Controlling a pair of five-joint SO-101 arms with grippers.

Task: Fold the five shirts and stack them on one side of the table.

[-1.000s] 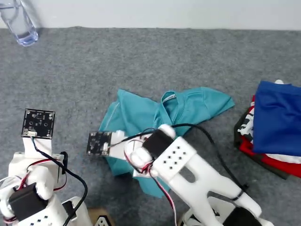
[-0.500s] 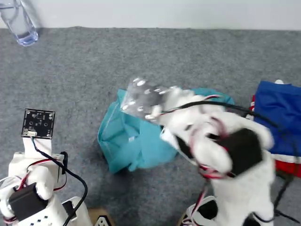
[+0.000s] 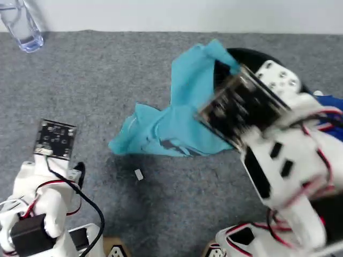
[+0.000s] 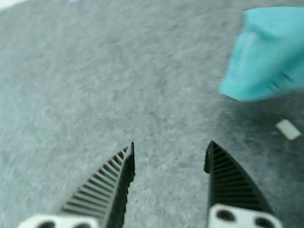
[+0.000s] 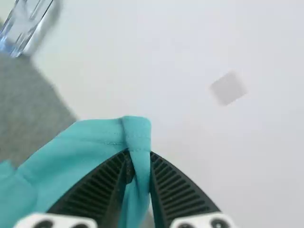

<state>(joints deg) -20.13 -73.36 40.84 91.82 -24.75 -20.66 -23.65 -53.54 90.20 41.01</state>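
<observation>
A second ago the teal shirt (image 3: 177,126) lay crumpled at the middle of the desk (image 3: 107,75) with the right arm bent low over it. Now that arm has swung up toward the upper right of the high view and taken the cloth with it. The right gripper (image 5: 138,159) is pressed together on a hemmed fold of the shirt. One end hangs high near the top centre, while the rest trails down to the desk at centre left. A small white scrap (image 3: 139,174) now lies uncovered where the cloth was. The left gripper (image 4: 171,147) is spread with nothing in it, over bare desk at the lower left, and has shifted only slightly. A sliver of the blue shirt (image 3: 335,104) shows at the right edge. I judge this a lift to shake the shirt open, so folding it is not yet begun.
</observation>
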